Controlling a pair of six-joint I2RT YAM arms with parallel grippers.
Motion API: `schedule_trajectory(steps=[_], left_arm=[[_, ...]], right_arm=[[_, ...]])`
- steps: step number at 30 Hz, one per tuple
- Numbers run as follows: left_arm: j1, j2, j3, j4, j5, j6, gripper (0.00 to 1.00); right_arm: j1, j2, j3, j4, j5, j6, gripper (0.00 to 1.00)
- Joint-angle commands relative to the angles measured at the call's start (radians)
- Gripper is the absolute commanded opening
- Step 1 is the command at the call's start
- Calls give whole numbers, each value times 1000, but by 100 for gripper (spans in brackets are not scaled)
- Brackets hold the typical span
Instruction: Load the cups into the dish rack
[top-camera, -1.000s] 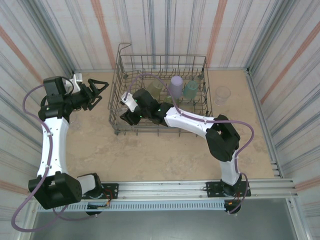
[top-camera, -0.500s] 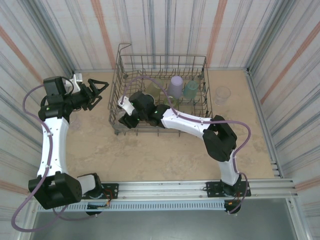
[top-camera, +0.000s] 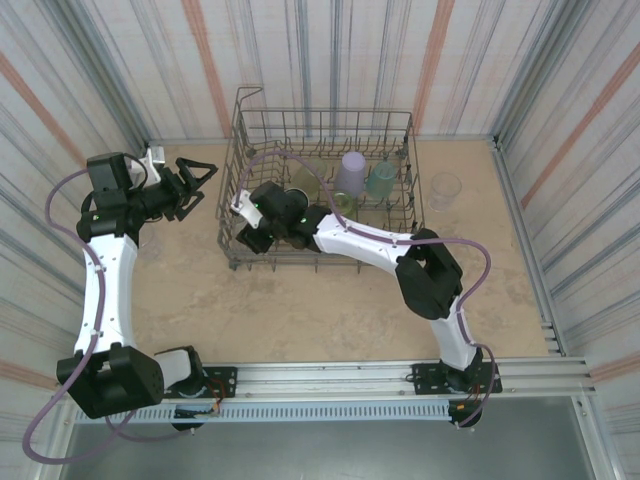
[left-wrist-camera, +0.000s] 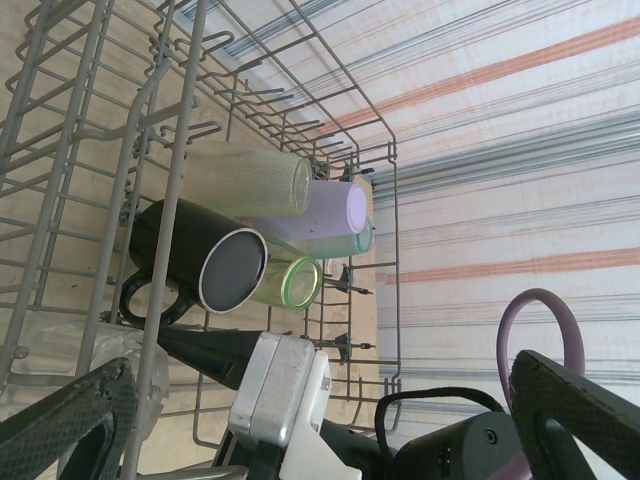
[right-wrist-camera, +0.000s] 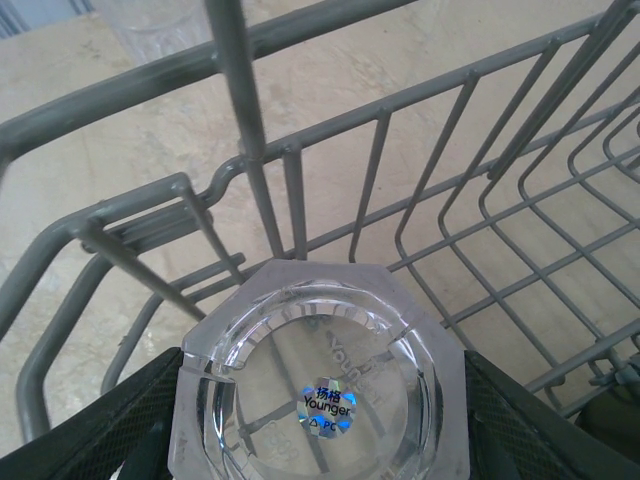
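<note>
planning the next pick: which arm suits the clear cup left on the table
Right, likely. The clear cup stands right of the dish rack, nearer that arm's base; the open left gripper hovers across the rack.

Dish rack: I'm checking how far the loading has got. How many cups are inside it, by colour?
clear cup: 1, held by the right gripper
olive-yellow cup: 1
lavender cup: 1
teal cup: 1
green cup: 1
black mug: 1
Total visible in the rack: 6
</note>
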Motion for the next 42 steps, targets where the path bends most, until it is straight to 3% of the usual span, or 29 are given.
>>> schedule_trajectory(steps=[1,10,21,25,42], left_arm=[[13,-20,5,-12,-1,25,99],[14,-18,6,-12,-2,27,99],[13,-18,3,-11,0,27,99],[15,-19,4,-16,1,29,99],[30,-21,7,-20,20,30,99]], right_arm=[[23,40,30,-71,46,-30,59],[28,54,57,-83,52,-8,78],[27,29,44,-63,51,38,89],[27,-5,8,-37,77,42,99],[10,-214,-197,49,149,62,99]])
